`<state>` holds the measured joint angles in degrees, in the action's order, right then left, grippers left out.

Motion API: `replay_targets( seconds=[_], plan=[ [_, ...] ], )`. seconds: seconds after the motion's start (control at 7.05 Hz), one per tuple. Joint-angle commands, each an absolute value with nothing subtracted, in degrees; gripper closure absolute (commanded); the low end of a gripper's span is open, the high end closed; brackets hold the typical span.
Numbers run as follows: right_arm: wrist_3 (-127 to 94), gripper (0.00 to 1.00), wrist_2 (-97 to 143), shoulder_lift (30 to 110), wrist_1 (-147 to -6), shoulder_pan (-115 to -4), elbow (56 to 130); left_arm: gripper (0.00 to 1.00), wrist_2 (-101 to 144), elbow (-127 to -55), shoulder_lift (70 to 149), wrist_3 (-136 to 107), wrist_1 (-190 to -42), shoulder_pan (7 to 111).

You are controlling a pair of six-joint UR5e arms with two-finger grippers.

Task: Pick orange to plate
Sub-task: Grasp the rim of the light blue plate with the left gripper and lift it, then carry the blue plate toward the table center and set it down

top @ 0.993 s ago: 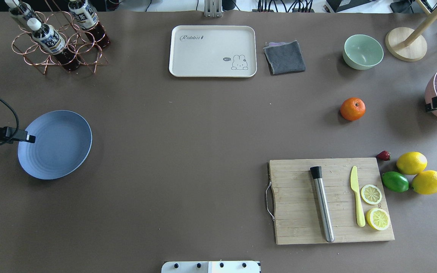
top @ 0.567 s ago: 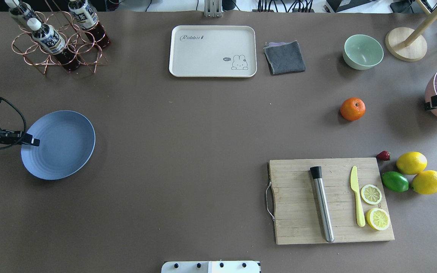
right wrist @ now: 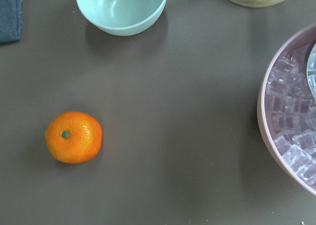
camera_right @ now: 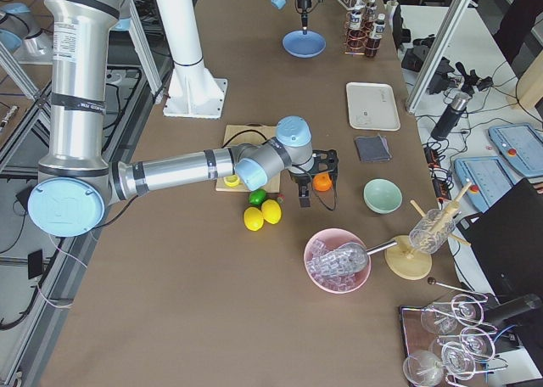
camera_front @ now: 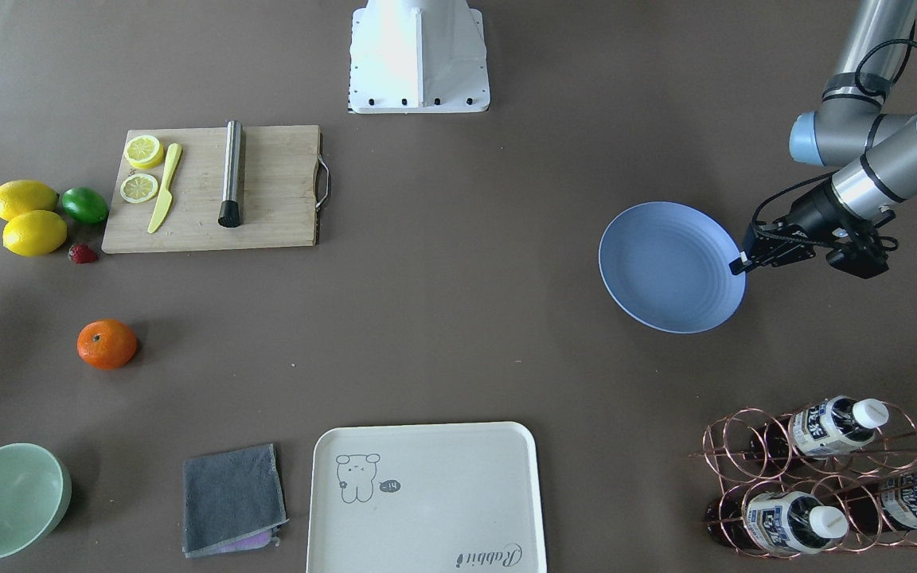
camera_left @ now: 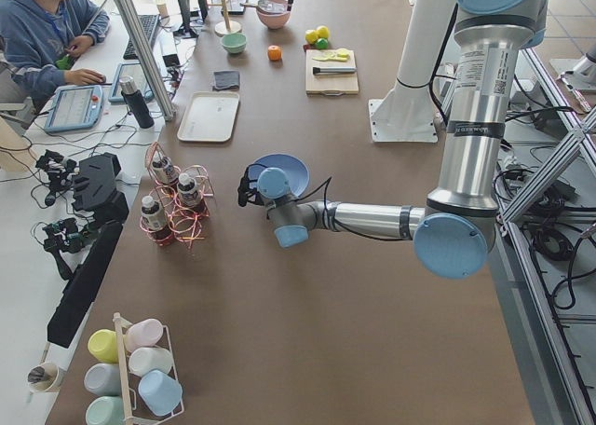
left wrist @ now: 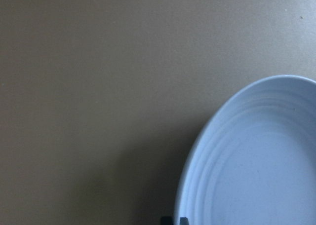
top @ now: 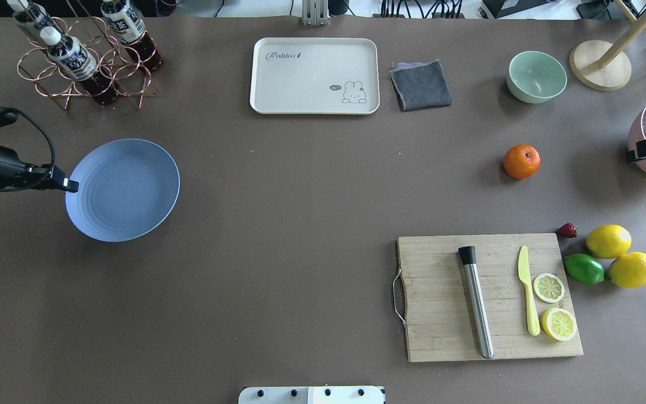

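Jaws, left: clenched on the left-side rim of the plate (top: pixel 124 191), tips just showing at that rim in my wrist view. Jaws, right: wide open and empty, held still above the worktop.

Change over the last second: the plate has travelled with my left arm, toward the worktop's centre and away from my base. It looks tipped, possibly lifted. The orange (top: pixel 521 161) has not budged.

Reading: I am carrying the plate closer to the fruit; the pick itself is not begun. The two are well apart.

The orange sits alone on bare worktop, between the green bowl (top: pixel 536 76) and the cutting board (top: pixel 441 303), under my right wrist camera. Its stem dimple points up, slightly off centre. It is near-round and a touch squat, with no real long axis, so any approach angle should serve.
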<state>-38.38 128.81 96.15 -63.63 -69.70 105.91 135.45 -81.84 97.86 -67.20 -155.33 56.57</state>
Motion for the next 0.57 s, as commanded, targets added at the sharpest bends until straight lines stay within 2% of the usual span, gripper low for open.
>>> replay_targets(
  seconds=[0.0,0.14,0.43],
  plan=[
    [-38.50,0.00,129.02,96.24,-63.63,-69.70,105.91,1.00,132.39,-82.27,107.45,-80.63,-154.78,52.86],
    [-38.58,0.00,129.11,96.41,-63.63,-69.78,105.91,1.00,127.84,-82.18,110.62,-81.81,-153.47,47.69],
    [-38.67,0.00,129.20,96.33,-63.63,-69.70,105.73,1.00,119.66,-82.79,118.71,-82.88,-141.91,41.70]
  ],
)
